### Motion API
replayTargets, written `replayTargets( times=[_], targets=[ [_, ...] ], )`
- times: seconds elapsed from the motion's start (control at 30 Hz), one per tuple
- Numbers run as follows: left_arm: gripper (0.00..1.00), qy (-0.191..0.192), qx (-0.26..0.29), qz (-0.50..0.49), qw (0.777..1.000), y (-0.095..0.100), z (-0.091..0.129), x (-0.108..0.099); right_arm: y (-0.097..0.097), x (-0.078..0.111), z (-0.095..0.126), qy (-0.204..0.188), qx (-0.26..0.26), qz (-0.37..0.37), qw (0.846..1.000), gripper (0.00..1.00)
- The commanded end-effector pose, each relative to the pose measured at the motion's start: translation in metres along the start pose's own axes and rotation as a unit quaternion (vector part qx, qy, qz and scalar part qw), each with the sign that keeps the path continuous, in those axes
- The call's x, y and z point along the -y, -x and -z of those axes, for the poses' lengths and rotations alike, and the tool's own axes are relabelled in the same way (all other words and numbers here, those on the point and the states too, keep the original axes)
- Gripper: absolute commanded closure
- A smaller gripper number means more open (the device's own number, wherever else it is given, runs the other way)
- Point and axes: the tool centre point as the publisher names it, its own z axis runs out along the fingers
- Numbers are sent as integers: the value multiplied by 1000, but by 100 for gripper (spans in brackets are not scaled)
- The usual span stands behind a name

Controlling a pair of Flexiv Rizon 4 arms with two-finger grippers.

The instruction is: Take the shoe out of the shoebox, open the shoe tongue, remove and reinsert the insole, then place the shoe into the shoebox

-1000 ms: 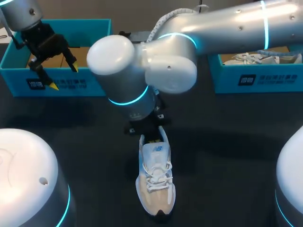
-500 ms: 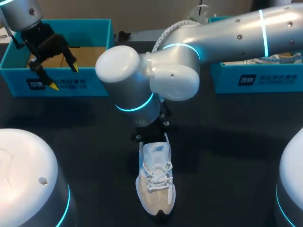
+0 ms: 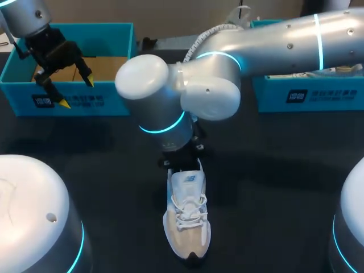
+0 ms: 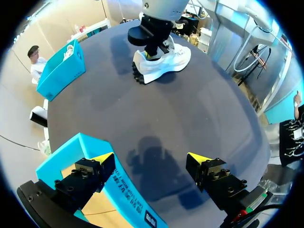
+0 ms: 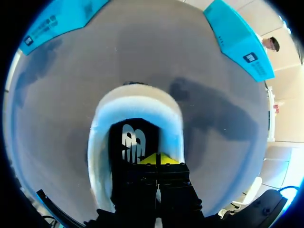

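Note:
A white lace-up shoe [image 3: 186,219] lies on the dark table, toe toward the front edge. My right arm comes in from the right past the middle, and its gripper [image 3: 184,168] hangs over the heel opening. In the right wrist view the gripper [image 5: 156,159] is shut, its yellow tips pressed together inside the shoe [image 5: 137,102], right over the black insole [image 5: 127,140]. I see nothing between the tips. My left gripper [image 3: 75,91] stands open above the blue shoebox [image 3: 68,102] at the back left; in its own view the gripper [image 4: 151,159] straddles the shoebox wall [image 4: 118,190], with the shoe [image 4: 164,64] far ahead.
A second blue box [image 3: 307,94] at the back right holds another white shoe [image 3: 335,69]. It also shows as the second blue box [image 4: 61,71] beyond the shoe in the left wrist view. Bare dark table lies on both sides of the shoe.
My right arm's wrist and elbow shifted a little to the right over the shoe's heel, then held still. The left arm and the shoe have not moved.

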Motion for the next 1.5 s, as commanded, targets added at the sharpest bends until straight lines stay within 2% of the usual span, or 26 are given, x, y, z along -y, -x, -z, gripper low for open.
replayTargets(
  times=[0.03, 0.2, 0.33, 0.6, 0.77, 0.9, 1.0, 1.1, 1.27, 1.3, 1.37, 1.4, 1.5],
  targets=[
    [0, 1, -1, 0, 1000, 0, 0, 0, -4, 3, -5, 4, 5, -5, 1000, 100],
    [0, 1, -1, 0, 1000, 0, 0, 0, -4, 3, -30, -15, -21, 5, 1000, 100],
    [0, 1, -1, 0, 1000, 0, 0, 0, -9, 7, -35, -24, -38, 8, 999, 100],
    [0, 1, -1, 0, 1000, 0, 0, 0, -14, 10, -3, -10, -41, 18, 999, 100],
    [0, 1, -1, 0, 1000, 0, 0, 0, -10, 10, 12, -12, -73, 31, 997, 100],
    [0, 1, -1, 0, 1000, 0, 0, 0, -9, 7, 24, -30, -87, 49, 995, 100],
    [0, 1, -1, 0, 1000, 0, 0, 0, -8, 7, 28, -37, -95, 49, 994, 100],
    [0, 1, -1, 0, 1000, 0, 0, 0, -7, 9, 29, -53, -126, 61, 989, 100],
    [0, 1, -1, 0, 1000, 0, 0, 0, -11, 12, 25, -61, -136, 65, 987, 100],
    [0, 1, -1, 0, 1000, 0, 0, 0, -12, 13, 25, -61, -138, 66, 986, 99],
    [0, 1, -1, 0, 1000, 0, 0, 0, -13, 14, 27, -62, -141, 68, 986, 85],
    [0, 1, -1, 0, 1000, 0, 0, 0, -13, 15, 28, -64, -143, 70, 985, 75],
    [0, 1, -1, 0, 1000, 0, 0, 0, -15, 16, 29, -69, -146, 70, 984, 62]
  ],
)
